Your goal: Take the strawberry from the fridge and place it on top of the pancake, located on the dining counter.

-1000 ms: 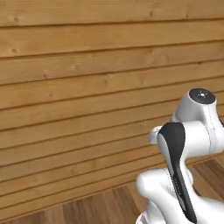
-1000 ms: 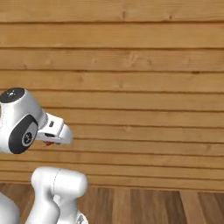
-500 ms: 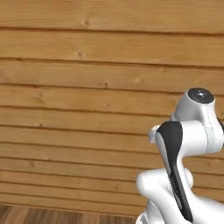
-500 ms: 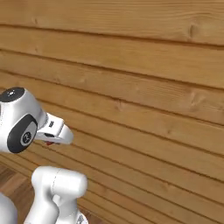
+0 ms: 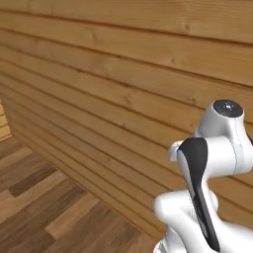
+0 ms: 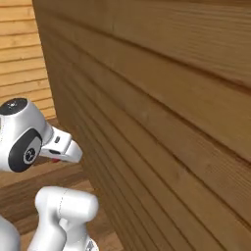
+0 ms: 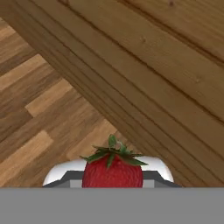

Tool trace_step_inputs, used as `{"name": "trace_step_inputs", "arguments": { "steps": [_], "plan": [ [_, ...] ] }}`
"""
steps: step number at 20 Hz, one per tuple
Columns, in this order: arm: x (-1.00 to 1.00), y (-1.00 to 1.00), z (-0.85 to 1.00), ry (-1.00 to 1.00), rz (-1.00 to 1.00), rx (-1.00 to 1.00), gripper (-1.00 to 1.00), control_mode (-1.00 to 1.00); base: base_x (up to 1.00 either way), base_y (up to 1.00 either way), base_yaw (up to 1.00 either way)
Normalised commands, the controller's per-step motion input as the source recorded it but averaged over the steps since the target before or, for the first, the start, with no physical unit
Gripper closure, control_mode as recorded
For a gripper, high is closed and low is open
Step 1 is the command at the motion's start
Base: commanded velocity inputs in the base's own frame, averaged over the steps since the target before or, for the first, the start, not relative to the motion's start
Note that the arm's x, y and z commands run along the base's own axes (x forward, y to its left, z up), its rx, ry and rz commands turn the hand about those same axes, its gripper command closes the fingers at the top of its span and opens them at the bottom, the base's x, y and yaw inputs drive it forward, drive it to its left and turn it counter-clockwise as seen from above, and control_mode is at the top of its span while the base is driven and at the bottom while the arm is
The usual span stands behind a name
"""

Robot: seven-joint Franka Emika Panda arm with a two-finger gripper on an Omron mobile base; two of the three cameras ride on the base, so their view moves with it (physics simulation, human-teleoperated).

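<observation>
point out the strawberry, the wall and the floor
strawberry (image 7: pixel 112 173), hand view, red body below the leaves
wall (image 5: pixel 123 74), left base view, a wooden plank
floor (image 7: pixel 39 105), hand view, a pale board

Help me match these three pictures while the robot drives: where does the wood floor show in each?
Left base view: floor in the lower left corner.
Right base view: floor at lower left, behind the arm.
Hand view: floor on the left, above the strawberry.
Shared landmark: the plank wall bordering the floor.
</observation>
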Motion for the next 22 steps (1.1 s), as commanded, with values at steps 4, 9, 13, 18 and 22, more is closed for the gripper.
{"name": "trace_step_inputs", "arguments": {
  "steps": [4, 9, 13, 18, 22],
  "plan": [
    [0.00, 0.00, 0.00, 0.00, 0.00, 0.00, 1.00, 1.00, 0.89, -0.26, 0.83],
    [0.00, 0.00, 0.00, 0.00, 0.00, 0.00, 1.00, 1.00, 0.97, -0.31, 0.76],
    [0.00, 0.00, 0.00, 0.00, 0.00, 0.00, 1.00, 1.00, 1.00, -0.23, 0.74],
    [0.00, 0.00, 0.00, 0.00, 0.00, 0.00, 1.00, 1.00, 1.00, -0.05, 0.65],
    [0.00, 0.00, 0.00, 0.00, 0.00, 0.00, 1.00, 1.00, 1.00, -0.12, 0.71]
  ]
}}
